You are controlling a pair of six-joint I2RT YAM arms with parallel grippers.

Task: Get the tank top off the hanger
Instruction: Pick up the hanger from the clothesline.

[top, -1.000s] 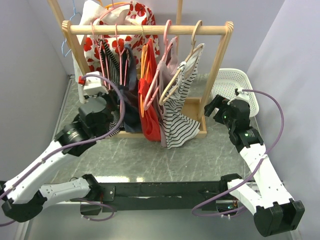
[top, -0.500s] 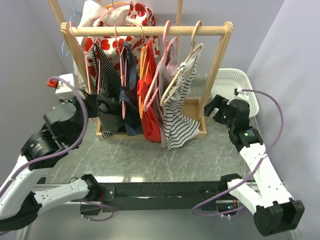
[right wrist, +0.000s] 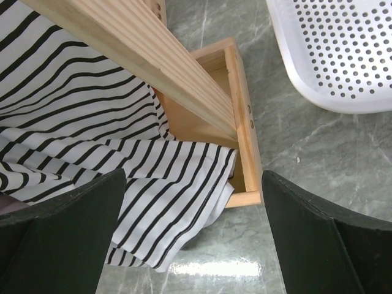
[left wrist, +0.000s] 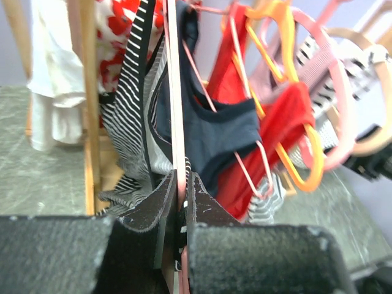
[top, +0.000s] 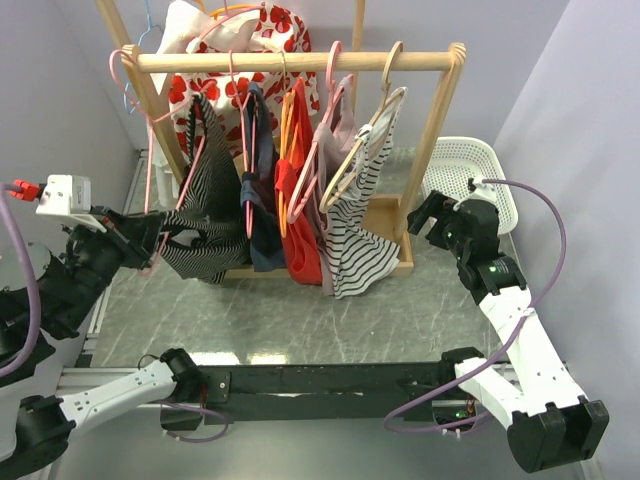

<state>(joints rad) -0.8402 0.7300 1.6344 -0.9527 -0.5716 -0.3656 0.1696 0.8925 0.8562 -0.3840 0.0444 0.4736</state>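
Note:
A dark tank top with thin white stripes (top: pixel 200 215) hangs on a pink hanger (top: pixel 150 150), whose hook sits at the far left end of the wooden rail (top: pixel 300 60). Left of the rack, my left gripper (top: pixel 155 237) is shut on the hanger's lower part. In the left wrist view the fingers (left wrist: pixel 202 202) pinch the pink hanger (left wrist: pixel 176 110), with a bit of striped cloth between them, and the tank top (left wrist: pixel 131 104) hangs beyond. My right gripper (top: pixel 425 215) stands open by the rack's right post, with nothing held. Below the right gripper (right wrist: pixel 196 239) lies a white striped top (right wrist: pixel 92 135).
More garments on hangers fill the rail: a navy one (top: pixel 260 190), a red one (top: pixel 300 220) and a white striped one (top: pixel 355 250). A white perforated basket (top: pixel 470 165) sits right of the rack. The rack's wooden base frame (right wrist: pixel 245 141) lies under my right gripper.
My left arm has pulled back to the left, dragging the pink hanger and the dark striped tank top along the rail to its left end. The right arm has not moved.

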